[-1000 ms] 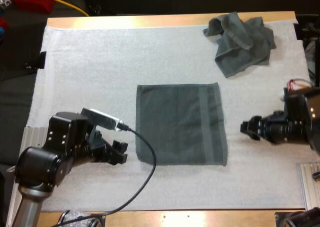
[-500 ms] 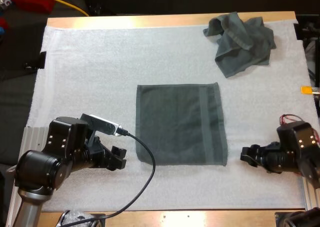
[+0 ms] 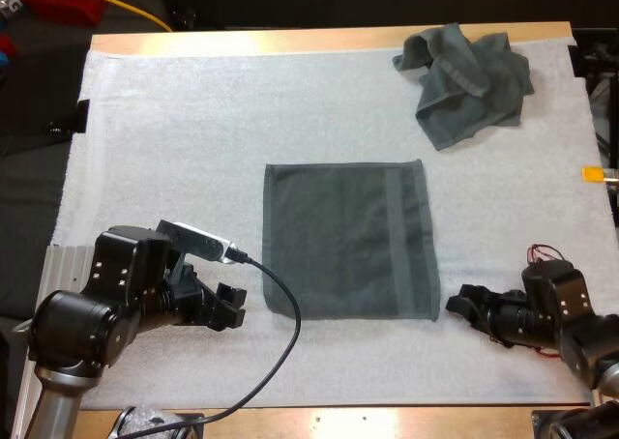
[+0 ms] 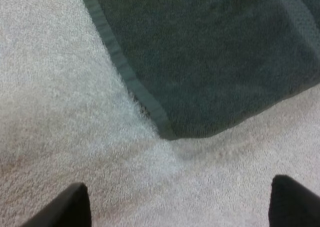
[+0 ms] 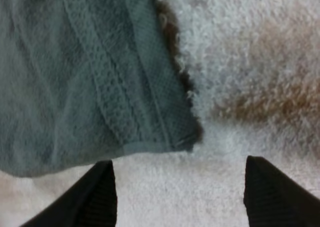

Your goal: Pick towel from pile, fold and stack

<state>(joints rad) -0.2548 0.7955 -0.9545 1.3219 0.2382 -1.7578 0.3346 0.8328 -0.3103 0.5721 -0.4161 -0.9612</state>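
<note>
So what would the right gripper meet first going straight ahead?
Most likely the flat towel: its near right corner lies just ahead of the open right gripper, in line with the gap between its fingers. How high the gripper sits over the mat is unclear.

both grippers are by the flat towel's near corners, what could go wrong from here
The open left gripper sits short of the flat towel's near corner, so it may close on the white mat instead. The open right gripper might pinch only the hem and slip. If one corner lifts alone, the fold would likely skew.
</note>
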